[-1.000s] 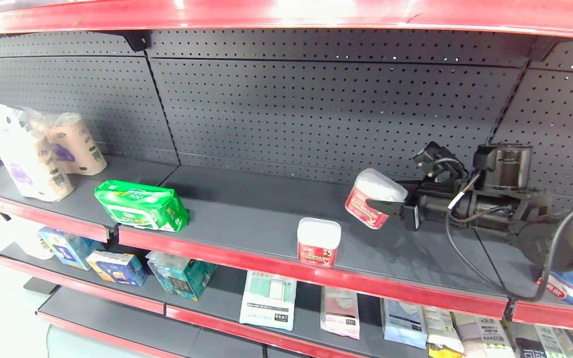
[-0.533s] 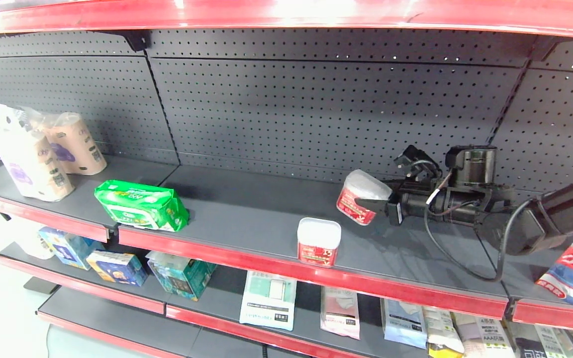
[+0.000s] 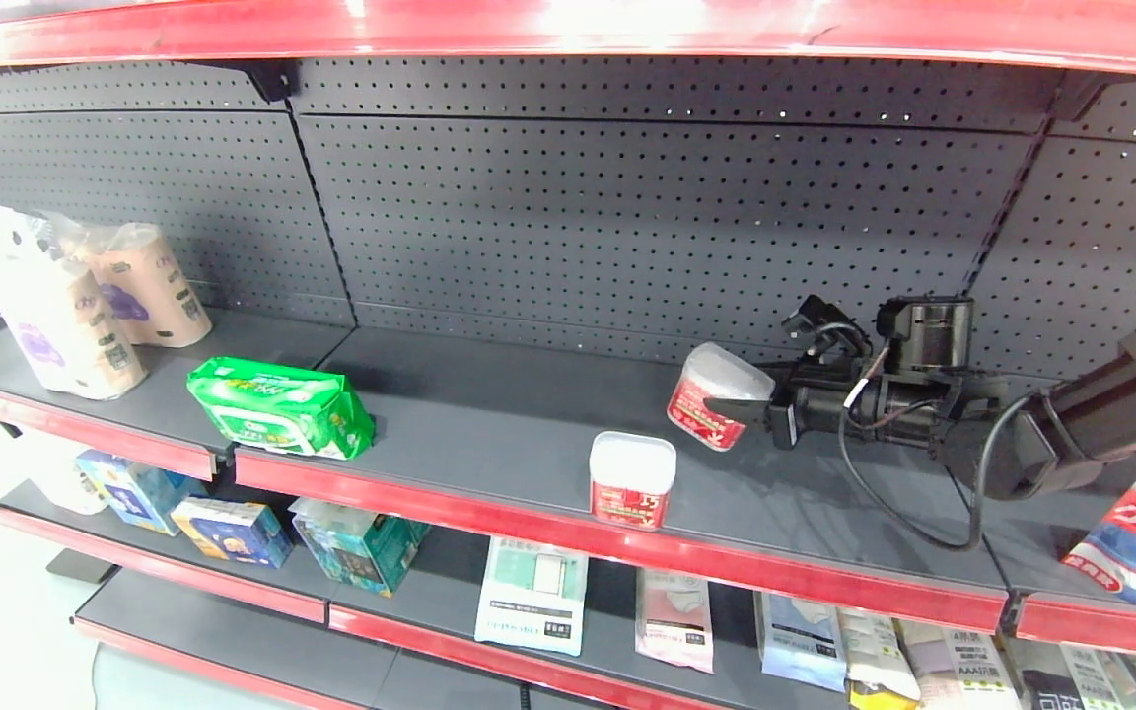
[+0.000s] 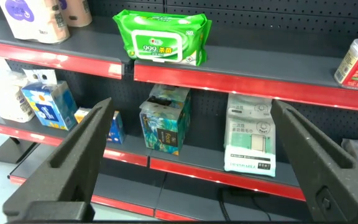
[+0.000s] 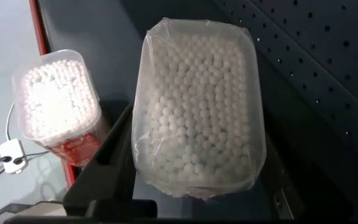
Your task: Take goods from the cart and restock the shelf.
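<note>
Jaws are clamped on the tilted swab tub [image 3: 701,390] at the right gripper [image 3: 728,402], parted at the left gripper [image 4: 191,106]; released tilted, it may be toppled.

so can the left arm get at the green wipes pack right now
Probably yes. The left tool is open and empty, and the green wipes pack lies at the front edge of the shelf with nothing in front of it. The tool seems aimed at the lower shelf, so it must rise.
</note>
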Tool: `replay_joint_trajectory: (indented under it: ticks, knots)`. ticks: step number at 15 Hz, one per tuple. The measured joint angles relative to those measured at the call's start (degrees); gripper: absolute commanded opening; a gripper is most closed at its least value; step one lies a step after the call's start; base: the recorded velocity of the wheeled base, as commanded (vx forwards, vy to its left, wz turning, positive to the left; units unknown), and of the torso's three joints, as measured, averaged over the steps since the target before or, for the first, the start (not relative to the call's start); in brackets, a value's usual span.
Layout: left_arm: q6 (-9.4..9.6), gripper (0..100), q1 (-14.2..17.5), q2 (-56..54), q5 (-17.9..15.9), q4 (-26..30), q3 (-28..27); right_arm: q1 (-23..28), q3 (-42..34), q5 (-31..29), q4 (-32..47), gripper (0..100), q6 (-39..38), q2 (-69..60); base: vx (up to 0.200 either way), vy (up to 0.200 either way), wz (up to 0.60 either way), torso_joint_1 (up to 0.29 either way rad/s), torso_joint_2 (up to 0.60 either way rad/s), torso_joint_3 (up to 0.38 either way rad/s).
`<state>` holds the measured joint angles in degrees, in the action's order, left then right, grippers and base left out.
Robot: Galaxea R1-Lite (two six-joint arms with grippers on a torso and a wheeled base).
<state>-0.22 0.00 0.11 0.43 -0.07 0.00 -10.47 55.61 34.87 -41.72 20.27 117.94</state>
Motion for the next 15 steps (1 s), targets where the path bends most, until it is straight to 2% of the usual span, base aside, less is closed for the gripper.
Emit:
replay_joint_trajectory:
  ticks: [4,6,10,12,15]
  knots:
    - [0.01,100,0.0,0.0,0.0,0.0,0.0,0.66,1.77,-0.49,0.09,0,-3.39,1.38,0.0,0.0,0.0,0.0,0.0,0.0]
    - [0.01,100,0.0,0.0,0.0,0.0,0.0,0.74,2.32,-2.82,0.23,0,-5.55,1.93,0.0,0.0,0.0,0.0,0.0,0.0]
    - [0.04,100,0.0,0.0,0.0,0.0,0.0,0.0,4.02,-4.6,0.61,0,-5.56,3.28,0.0,0.0,0.0,0.0,0.0,0.0]
    - [0.01,100,0.0,0.0,0.0,0.0,0.0,-0.38,7.28,-3.25,0.72,0,-5.52,5.02,0.0,0.0,0.0,0.0,0.0,0.0]
    - [0.04,100,0.0,0.0,0.0,0.0,0.0,-0.44,10.03,2.3,0.77,0,-3.88,7.13,0.0,0.0,0.0,0.0,0.0,0.0]
